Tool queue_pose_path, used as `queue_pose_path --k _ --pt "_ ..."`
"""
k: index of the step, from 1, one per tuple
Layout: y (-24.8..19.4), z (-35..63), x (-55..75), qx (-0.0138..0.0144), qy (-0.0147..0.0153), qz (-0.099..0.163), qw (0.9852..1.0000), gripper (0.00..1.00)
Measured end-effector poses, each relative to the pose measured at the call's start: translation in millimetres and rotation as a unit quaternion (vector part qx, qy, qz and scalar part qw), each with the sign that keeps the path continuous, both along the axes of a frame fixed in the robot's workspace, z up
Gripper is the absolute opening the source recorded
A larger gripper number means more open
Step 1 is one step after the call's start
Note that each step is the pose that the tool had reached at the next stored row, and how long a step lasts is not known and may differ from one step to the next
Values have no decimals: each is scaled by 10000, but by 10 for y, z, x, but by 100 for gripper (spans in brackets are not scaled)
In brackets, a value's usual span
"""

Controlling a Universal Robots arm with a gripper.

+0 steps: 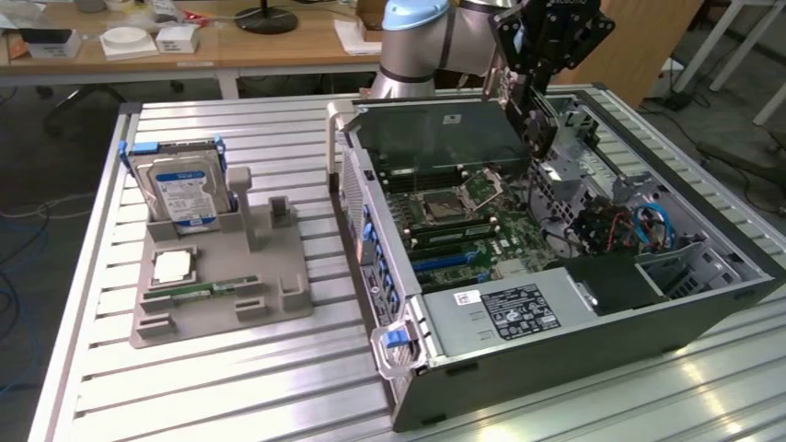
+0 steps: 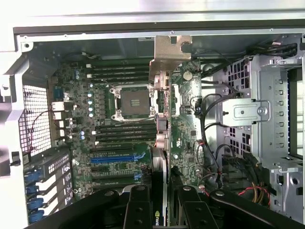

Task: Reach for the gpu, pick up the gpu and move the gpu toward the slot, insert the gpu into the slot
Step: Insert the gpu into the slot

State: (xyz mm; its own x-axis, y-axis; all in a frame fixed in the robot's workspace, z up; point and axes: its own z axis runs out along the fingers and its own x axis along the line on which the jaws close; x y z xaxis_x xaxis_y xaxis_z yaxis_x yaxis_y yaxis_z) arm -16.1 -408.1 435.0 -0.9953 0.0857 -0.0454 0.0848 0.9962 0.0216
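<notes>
Looking down past the gripper (image 2: pixel 162 212), we see its two black fingers (image 2: pixel 138 210) clamped on the gpu (image 2: pixel 161 164), one on each flat face, so the card meets us edge-on. We place everything from the processor socket (image 2: pixel 132 101). The gpu hangs clear above the motherboard (image 2: pixel 186 138) and passes just beside the socket. Its gripped end stops short of the socket and its silver bracket (image 2: pixel 169 52) reaches beyond it toward the case wall. So the long axis runs straight out from the jaws, with the bracket end farthest from them. The slot (image 2: pixel 116 159), which we take to be the long blue strip, lies apart from the socket, past a bank of dark memory strips. It is nearer the gripped end than the bracket end. Seen from the wrist, the slot's length crosses the card's line rather than following it. We judge the card neither seated nor lined up with the strip. The card hangs well above the board.
</notes>
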Motion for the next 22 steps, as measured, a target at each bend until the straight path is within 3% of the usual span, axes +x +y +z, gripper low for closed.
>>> queue_pose_path --k 6,15,22 --pt "0 0 0 0 0 25 10000 25" --pt "-8 0 -3 -1 0 332 9994 25" --pt "-13 -2 -5 -1 0 683 9977 25"
